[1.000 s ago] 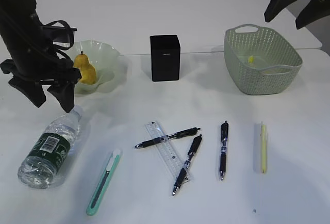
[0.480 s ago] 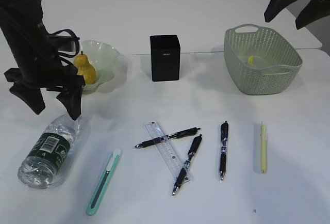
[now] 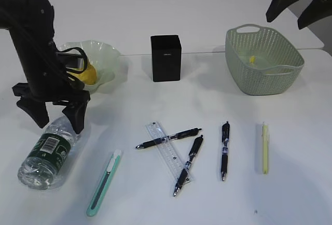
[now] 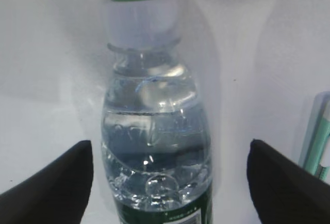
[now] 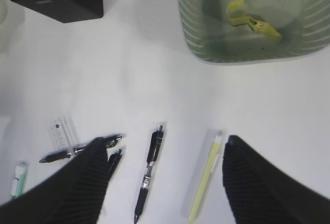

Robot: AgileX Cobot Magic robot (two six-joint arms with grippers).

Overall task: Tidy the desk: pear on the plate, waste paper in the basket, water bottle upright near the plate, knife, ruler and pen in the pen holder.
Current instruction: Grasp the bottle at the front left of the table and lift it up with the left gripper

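Straddling the neck of the clear plastic water bottle (image 4: pixel 154 146) lying on its side on the white table (image 3: pixel 218 100), my left gripper (image 3: pixel 54 121) has its jaws spread wide, gripping nothing. My right gripper (image 3: pixel 296 8) hangs parted and empty high over the table in front of the green woven basket (image 3: pixel 263 61).

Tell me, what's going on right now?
Left gripper open, straddling lying water bottle, not gripping. Right gripper open, empty, high over table in front of basket. Nothing blocking.
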